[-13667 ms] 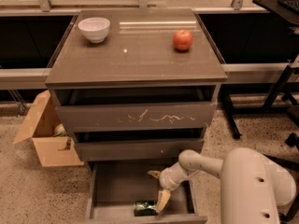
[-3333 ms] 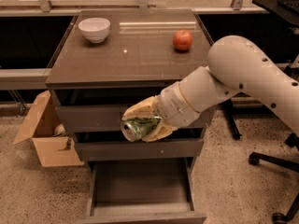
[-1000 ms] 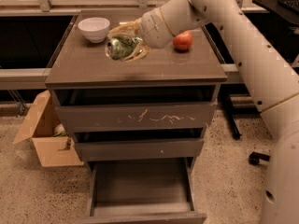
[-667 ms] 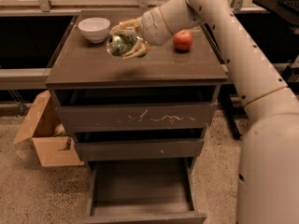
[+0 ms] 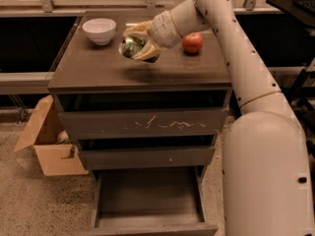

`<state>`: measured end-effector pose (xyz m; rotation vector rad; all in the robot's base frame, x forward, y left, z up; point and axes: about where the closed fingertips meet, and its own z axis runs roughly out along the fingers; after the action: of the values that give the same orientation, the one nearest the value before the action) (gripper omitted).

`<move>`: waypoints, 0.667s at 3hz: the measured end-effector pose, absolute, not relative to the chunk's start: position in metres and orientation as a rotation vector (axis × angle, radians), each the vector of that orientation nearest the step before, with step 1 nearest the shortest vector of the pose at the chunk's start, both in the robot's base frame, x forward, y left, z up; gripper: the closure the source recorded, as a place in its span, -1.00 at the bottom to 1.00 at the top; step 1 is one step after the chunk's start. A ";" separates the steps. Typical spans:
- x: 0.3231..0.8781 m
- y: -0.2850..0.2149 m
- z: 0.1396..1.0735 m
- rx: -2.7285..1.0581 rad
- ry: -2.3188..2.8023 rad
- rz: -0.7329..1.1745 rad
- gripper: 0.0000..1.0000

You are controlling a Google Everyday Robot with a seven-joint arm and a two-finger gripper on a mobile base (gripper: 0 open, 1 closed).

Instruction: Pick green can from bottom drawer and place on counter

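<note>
On the counter (image 5: 98, 68): bowl (image 5: 99, 30) at back left, apple (image 5: 192, 43) at back right. Between them, just above the surface, gripper (image 5: 138, 45) loosening around the can (image 5: 132, 47). Below, bottom drawer (image 5: 147, 200) pulled out in front. Left of the cabinet, on the floor, cardboard box (image 5: 47, 141).

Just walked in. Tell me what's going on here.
The robot's single arm holds the green can in its gripper, fingers loosening around it, just over the counter between the white bowl and the red apple. The can does not look set down yet. Below, the bottom drawer stands pulled out.
</note>
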<state>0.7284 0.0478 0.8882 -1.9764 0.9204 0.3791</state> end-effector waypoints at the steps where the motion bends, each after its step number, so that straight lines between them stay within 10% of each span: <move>1: 0.740 0.043 0.879 -1.958 0.992 0.402 0.20; 2: 0.747 0.040 0.873 -1.948 1.033 0.419 -0.28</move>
<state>0.7466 0.0399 0.8726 -1.9484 1.0330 0.4193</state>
